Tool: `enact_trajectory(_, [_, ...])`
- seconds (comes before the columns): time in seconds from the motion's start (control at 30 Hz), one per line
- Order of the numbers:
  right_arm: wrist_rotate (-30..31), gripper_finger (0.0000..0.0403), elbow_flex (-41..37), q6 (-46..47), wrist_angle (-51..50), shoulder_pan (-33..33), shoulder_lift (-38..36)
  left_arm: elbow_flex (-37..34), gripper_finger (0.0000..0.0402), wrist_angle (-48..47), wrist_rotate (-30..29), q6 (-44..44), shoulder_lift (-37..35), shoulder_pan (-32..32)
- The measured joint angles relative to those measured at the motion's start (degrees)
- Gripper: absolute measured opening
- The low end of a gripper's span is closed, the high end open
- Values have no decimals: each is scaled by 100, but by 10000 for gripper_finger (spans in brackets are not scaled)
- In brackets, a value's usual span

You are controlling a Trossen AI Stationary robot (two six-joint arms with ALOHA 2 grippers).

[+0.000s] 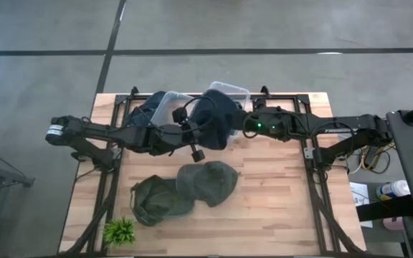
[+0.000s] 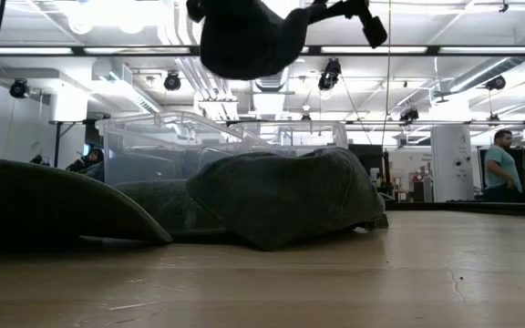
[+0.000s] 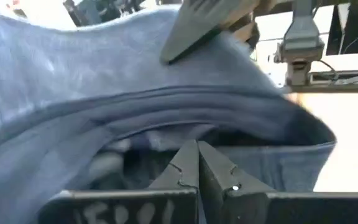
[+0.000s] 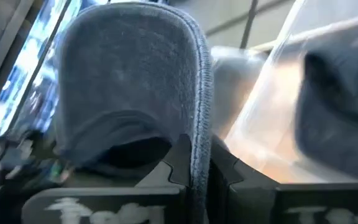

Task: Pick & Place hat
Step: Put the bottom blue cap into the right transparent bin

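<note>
A dark blue hat hangs between both arms above the table's far middle; in the low view the hat is well above the tabletop. My left gripper comes from the left and is shut on nothing, close to the hat. My right gripper comes from the right and is shut on the hat. Two green hats lie flat on the wood nearer the near edge, touching each other. My left gripper has its two shut fingers empty in front of the blue hat's opening, coming level from the table's left. The hat is lifted clear. My right gripper pinches the stitched edge of the hat's brim between its fingers, coming level from the table's right; the brim stands up beyond the fingers.
Two clear plastic bins stand at the far edge, right under and behind the held hat; one holds dark cloth. A small green plant sits at the near left corner. Bare wood lies on the near right.
</note>
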Motion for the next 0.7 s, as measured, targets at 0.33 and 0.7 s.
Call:
enact_trajectory(0.33, [553,13,-8,-357,-75,-221,-62,579,0,27,-21,958,-112,-26])
enact_trajectory(0.7, [-4084,13,-11,-1237,-1954,-1123,-537,598,0,-865,-398,940,-968,16])
